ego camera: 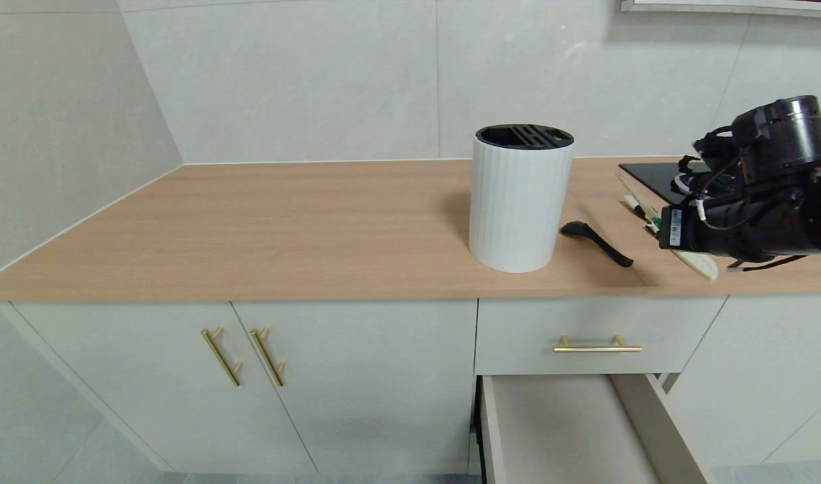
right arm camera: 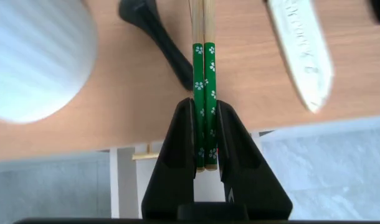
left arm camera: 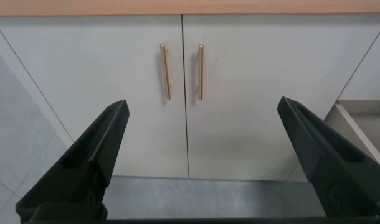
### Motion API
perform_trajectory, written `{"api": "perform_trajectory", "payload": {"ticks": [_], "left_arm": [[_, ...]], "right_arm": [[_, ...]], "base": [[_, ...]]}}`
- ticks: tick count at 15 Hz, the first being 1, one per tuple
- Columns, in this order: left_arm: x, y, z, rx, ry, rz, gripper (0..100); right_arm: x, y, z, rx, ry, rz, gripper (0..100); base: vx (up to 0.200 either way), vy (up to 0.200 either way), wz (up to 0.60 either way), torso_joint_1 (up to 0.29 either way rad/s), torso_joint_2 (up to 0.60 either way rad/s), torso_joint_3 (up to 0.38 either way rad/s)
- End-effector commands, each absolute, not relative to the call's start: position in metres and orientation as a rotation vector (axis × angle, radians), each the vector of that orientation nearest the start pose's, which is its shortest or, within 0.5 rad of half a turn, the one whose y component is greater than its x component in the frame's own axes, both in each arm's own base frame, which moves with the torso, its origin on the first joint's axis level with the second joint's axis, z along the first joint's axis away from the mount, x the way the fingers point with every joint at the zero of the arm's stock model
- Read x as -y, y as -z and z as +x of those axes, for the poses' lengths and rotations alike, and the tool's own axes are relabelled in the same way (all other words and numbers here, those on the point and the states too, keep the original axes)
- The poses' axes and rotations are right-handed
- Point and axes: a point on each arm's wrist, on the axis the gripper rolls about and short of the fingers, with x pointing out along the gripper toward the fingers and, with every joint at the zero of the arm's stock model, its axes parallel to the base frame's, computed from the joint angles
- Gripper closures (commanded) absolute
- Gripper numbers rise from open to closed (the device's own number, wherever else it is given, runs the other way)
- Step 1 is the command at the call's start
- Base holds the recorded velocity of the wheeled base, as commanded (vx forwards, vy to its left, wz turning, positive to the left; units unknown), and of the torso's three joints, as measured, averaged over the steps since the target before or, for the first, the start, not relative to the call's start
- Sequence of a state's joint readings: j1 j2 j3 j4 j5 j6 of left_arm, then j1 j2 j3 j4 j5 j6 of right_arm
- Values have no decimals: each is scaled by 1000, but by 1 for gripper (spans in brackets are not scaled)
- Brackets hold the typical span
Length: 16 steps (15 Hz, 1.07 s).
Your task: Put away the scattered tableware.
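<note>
**Right gripper** (right arm camera: pixel 204 109): narrow, both fingers pressed on a pair of chopsticks (right arm camera: pixel 204 68). It hangs over the front edge of the counter (ego camera: pixel 316 228).

**Chopsticks:** green ends with white flower marks sit between the fingers. The pale shafts run straight out ahead of the gripper, over the wood. Whether they touch the counter cannot be told.

**Black spoon** (right arm camera: pixel 157 43): lies on the counter just beside the chopsticks, on the holder's side, with its handle slanting in toward the fingers.

**White holder** (ego camera: pixel 521 202): ribbed cylinder with a black slotted top, upright. It stands beyond the spoon, farther from the gripper.

**White knife** (right arm camera: pixel 302 56): lies flat on the other side of the chopsticks, apart from them.

**Left gripper** (left arm camera: pixel 201 106): spread wide and empty. It faces two cabinet doors (left arm camera: pixel 252 112) with gold handles.

**Drawer** (ego camera: pixel 571 430): pulled open below the counter.

**Hidden or cut off:**
- The chopsticks' far tips and the spoon's bowl run out of the right wrist view.
- In the head view the right arm covers its own fingers and the knife's middle.
</note>
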<state>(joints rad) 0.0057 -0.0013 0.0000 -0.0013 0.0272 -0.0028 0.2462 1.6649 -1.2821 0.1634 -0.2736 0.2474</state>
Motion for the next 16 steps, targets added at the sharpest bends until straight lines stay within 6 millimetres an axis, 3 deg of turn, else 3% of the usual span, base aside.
{"api": "perform_trajectory", "payload": {"ticks": [1,3,8,12,16], "left_arm": [[0,-76,-23,2,-34,-3,0],[0,-76,-23,2,-34,-3,0],[0,-76,-23,2,-34,-3,0],[0,-76,-23,2,-34,-3,0],[0,-76,-23,2,-34,-3,0]], "right_arm": [[-62,-261,266,-487,82,105,100],[-57,-259,248,-493,83,104,100],[-40,-261,178,-451,25,83,100],[-38,-263,129,-490,-287,28,100],[-54,-236,109,-702,-493,-167,100]], "base": [[0,0,0,0,0,0],[0,0,0,0,0,0],[0,0,0,0,0,0],[0,0,0,0,0,0],[0,0,0,0,0,0]]}}
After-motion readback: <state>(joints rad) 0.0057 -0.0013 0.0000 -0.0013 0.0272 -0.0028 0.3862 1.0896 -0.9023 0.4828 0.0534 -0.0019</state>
